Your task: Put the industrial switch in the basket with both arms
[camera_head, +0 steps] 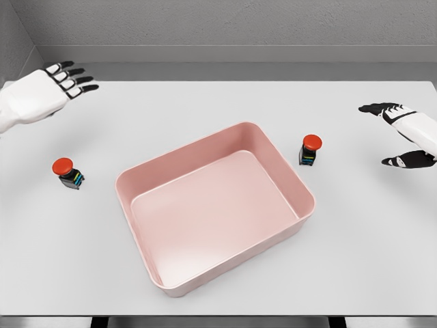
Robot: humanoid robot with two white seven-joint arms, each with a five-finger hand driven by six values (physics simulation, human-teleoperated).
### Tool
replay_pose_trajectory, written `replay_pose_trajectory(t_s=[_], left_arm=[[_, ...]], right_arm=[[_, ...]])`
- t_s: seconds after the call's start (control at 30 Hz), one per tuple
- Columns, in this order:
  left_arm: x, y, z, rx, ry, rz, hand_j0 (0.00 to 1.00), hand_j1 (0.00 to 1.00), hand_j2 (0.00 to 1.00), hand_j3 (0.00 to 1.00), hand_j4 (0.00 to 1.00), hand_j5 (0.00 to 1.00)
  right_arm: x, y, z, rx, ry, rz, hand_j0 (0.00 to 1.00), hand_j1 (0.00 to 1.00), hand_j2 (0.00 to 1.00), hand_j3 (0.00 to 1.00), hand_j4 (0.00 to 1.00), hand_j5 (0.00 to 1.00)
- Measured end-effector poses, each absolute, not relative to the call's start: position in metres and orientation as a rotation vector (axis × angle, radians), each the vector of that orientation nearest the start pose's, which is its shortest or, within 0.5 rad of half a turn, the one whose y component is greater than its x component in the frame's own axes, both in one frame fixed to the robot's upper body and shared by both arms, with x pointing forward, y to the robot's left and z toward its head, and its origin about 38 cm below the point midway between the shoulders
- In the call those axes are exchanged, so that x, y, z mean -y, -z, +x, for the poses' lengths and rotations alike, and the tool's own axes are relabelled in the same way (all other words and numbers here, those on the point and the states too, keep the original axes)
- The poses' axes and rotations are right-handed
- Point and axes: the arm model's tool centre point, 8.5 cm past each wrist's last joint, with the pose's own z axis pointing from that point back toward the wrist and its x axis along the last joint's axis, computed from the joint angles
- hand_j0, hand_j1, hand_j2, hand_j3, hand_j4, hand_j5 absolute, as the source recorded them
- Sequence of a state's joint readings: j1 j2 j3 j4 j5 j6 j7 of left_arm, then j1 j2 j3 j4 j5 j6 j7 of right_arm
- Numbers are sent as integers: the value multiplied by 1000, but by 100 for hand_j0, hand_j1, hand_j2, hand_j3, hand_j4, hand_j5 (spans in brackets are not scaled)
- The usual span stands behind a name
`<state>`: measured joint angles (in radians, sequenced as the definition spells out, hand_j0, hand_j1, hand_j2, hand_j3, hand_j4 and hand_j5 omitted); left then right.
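We see a white table filling most of the head view, with grey wall behind it and a dark gap along the bottom edge.

Biggest item on it: a pink basket, really a shallow rectangular tub with rounded corners, sitting a bit below the middle of the table and turned so its long axis runs lower left to upper right. Nothing inside it.

Our left hand is at the upper left, over the far left corner of the table. White palm, black-tipped fingers straight and pointing right, slightly fanned. It holds nothing.

Our right hand is at the right edge, mid height. Fingers loosely spread, thumb low and apart from the rest, dark tips pointing left. It also holds nothing.

Two industrial switches, both upright on the table, both outside the basket:
- left switch: red mushroom button on a dark block with coloured stripes, well left of the basket's left wall, below the left hand and well apart from it.
- right switch: same build, just beside the basket's upper right corner, not touching as far as we can tell, between the basket and the right hand.

Neither hand touches a switch.
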<state>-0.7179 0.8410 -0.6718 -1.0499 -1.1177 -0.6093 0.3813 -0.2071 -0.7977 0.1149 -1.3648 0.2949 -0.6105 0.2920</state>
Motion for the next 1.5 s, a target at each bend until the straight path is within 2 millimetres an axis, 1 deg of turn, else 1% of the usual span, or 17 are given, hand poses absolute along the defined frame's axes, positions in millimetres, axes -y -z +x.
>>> replay_pose_trajectory(t_s=[0.23,0.27,0.33,0.43,0.5,0.57,0.6,0.67,0.7,0.73,0.77,0.83,0.87,0.97,1.07,1.2,1.5], left_arm=[[-407,-208,468,-1826,-2554,-1464,100,100,100,100,100,100],[-409,-209,468,-1818,-2557,-1469,100,100,100,100,100,100],[-413,-210,467,-1809,-2562,-1476,100,100,100,100,100,100],[-414,-210,466,-1801,-2568,-1475,100,100,100,100,100,100],[-417,-208,464,-1781,-2586,-1468,100,100,100,100,100,100],[-424,-186,448,-1739,-2668,-1409,100,100,100,100,100,100],[-424,-183,442,-1722,-2681,-1384,100,100,100,100,100,100],[-426,-191,435,-1689,-2673,-1368,100,100,100,100,100,100],[-427,-191,430,-1675,-2680,-1351,100,100,100,100,100,100],[-428,-186,421,-1657,-2701,-1321,100,100,100,100,100,100],[-428,-192,418,-1640,-2693,-1315,100,100,100,100,100,100],[-430,-198,412,-1614,-2691,-1301,100,100,100,100,100,100],[-431,-193,406,-1604,-2708,-1278,100,100,100,100,100,100],[-432,-197,397,-1585,-2711,-1252,100,100,100,100,100,100],[-435,-191,387,-1579,-2744,-1214,100,100,100,100,100,100],[-434,-185,376,-1577,-2767,-1166,100,100,100,100,100,100],[-423,-179,369,-1630,-2759,-1106,100,100,100,100,100,100]], right_arm=[[420,-186,389,1593,-1471,-552,100,100,100,100,100,100],[418,-190,389,1593,-1495,-561,100,100,100,100,100,100],[406,-201,389,1578,-1577,-608,100,100,100,100,100,100],[386,-236,406,1560,-1689,-708,100,100,100,100,100,100],[374,-233,408,1504,-1764,-684,100,100,100,100,100,100],[362,-236,414,1468,-1826,-666,100,100,100,100,100,100],[354,-235,416,1449,-1865,-644,100,100,100,100,100,100],[341,-226,416,1418,-1925,-590,100,100,100,100,100,100],[333,-229,419,1422,-1948,-584,100,100,100,100,100,100],[326,-224,419,1418,-1967,-562,100,100,100,100,100,100],[320,-222,420,1418,-1982,-547,100,100,100,100,100,100],[313,-226,423,1427,-2001,-546,100,100,100,100,100,100],[311,-226,424,1427,-2006,-543,100,100,100,100,100,100],[307,-223,424,1424,-2016,-528,100,100,100,100,100,100],[304,-220,424,1422,-2020,-516,100,100,100,100,100,100],[302,-224,427,1428,-2014,-524,100,100,100,100,100,100],[296,-215,430,1424,-2008,-492,100,100,100,100,100,100]])
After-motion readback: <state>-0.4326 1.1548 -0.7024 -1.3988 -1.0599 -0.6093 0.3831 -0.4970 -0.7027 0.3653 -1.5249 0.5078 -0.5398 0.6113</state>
